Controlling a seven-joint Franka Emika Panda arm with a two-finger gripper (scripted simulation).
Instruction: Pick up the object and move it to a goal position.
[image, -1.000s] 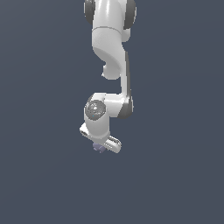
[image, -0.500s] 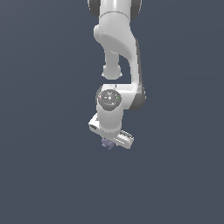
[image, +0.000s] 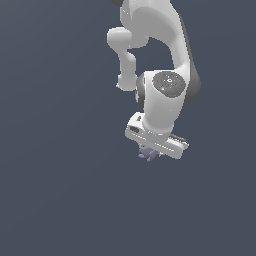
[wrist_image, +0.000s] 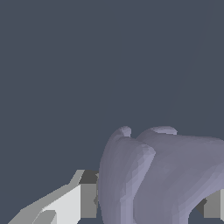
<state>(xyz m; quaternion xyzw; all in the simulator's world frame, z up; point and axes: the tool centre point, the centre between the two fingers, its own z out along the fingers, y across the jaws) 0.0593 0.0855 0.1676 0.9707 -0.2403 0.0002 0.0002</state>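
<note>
Clearly the object (image: 147, 152), a small lavender-grey lump with rounded lobes, sits right under the white hand of the arm, peeking out below the gripper (image: 150, 153) in the exterior view. From the wrist view the object (wrist_image: 162, 175) fills much of the frame, its curved lobes rising between two grey fingers (wrist_image: 87, 200), one showing on each side of it and both pressed close against its flanks. On that evidence the jaws are clamped on the lump rather than standing free of it, though the actual contact faces are hidden behind its bulk. Nothing but a flat, dark blue-grey ground shows around it in either view, and no shadow or edge tells whether the lump rests on a surface or hangs clear, so I cannot say whether it is lifted. The Panda arm (image: 165, 95) reaches down from the upper part of the exterior view, its wrist bent so that the hand tilts a little toward the exterior view's right. As a judgement, the grasp looks done and the carry is what remains. No goal marker appears in either view, so how much travel is left cannot be read from these pictures.
</note>
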